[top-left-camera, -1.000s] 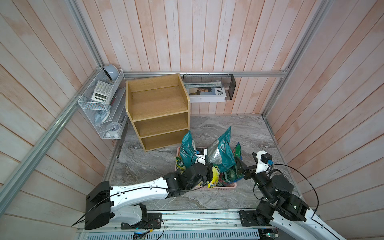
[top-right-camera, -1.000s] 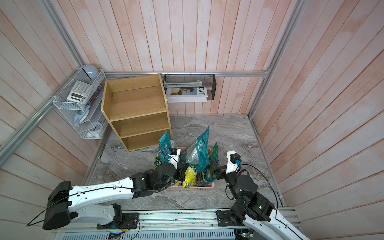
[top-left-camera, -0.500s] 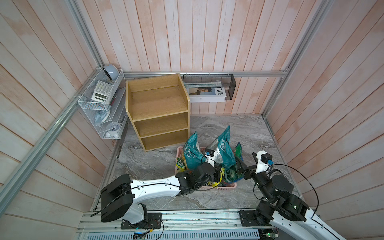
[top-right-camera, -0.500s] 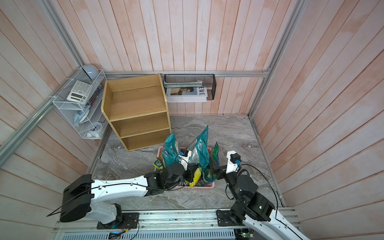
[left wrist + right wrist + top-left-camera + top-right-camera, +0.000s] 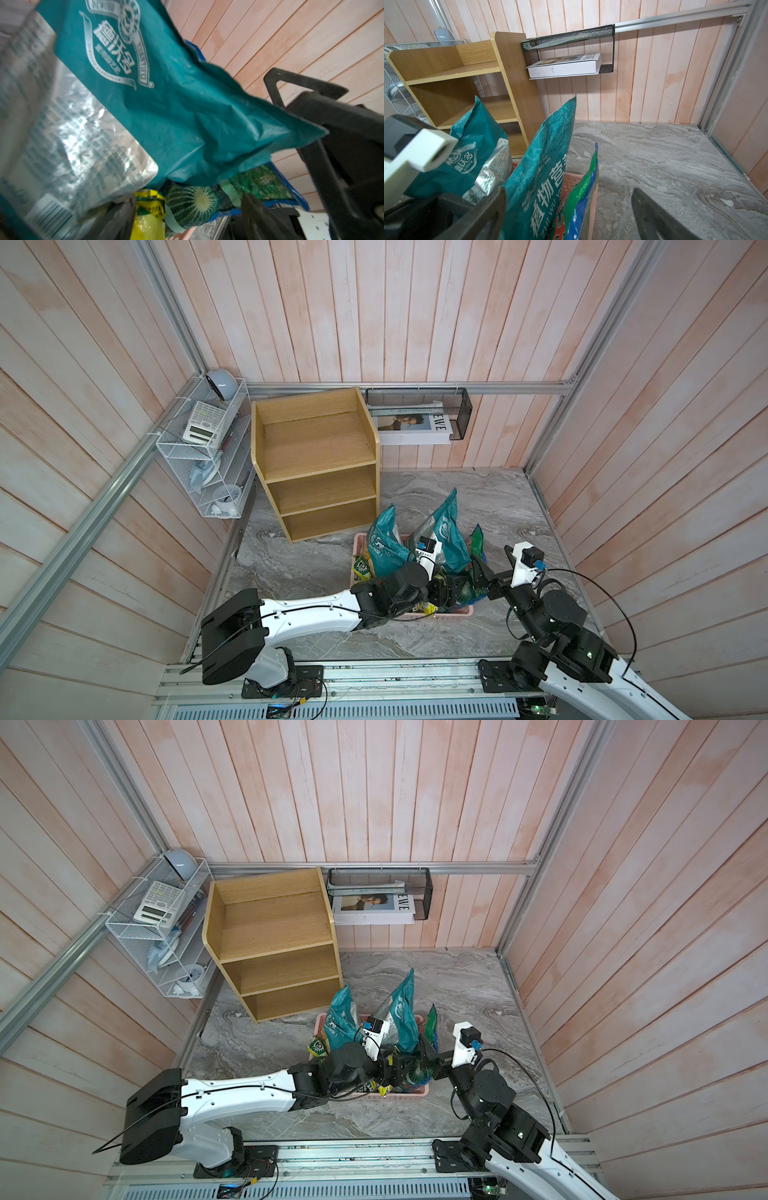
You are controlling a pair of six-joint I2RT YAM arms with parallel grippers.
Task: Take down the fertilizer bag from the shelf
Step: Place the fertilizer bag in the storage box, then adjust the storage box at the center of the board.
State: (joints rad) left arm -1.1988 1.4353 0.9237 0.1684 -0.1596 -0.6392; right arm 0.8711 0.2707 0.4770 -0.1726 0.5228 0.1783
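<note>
All around, walls of pale pink wood planks (image 5: pixel 415 302); underneath, a grey marbled floor (image 5: pixel 498 506). At the back left of this floor, seen in both top views, the light-wood shelf (image 5: pixel 316 448) with three open tiers, standing upright against the back wall. Stretched low from the near rail, the white-and-black left arm (image 5: pixel 307 612) and right arm (image 5: pixel 557 614), both ending just in front of the shelf. On the left wall, close beside the shelf, a white wire rack (image 5: pixel 187 452) with a calculator (image 5: pixel 202 427) on its upper tier. On the back wall, right beside the shelf's top corner, a black mesh basket (image 5: pixel 463 410) with a white book (image 5: pixel 415 429) lying inside.

On the floor just in front of the shelf, a pink basket (image 5: pixel 459 610) full of bags. Upright in it, at the end nearer the shelf, the teal fertilizer bag (image 5: pixel 382 543): down from the shelf, gripped by nothing. Beside it a taller teal bag (image 5: pixel 446 526) with a silver face, then a narrow green-and-blue bag (image 5: pixel 477 539) on the right arm's side.

Left gripper (image 5: pixel 188 205) low among these bags, fingers (image 5: pixel 259 218) spread wide apart and closed on nothing; between them, deeper in the basket, a cactus-print bag (image 5: pixel 193 201) and a small yellow packet (image 5: pixel 147 209). Right gripper (image 5: pixel 569 192) likewise with fingers (image 5: pixel 654 218) far apart, the taller teal bag close by one finger, bare floor beside the other.
</note>
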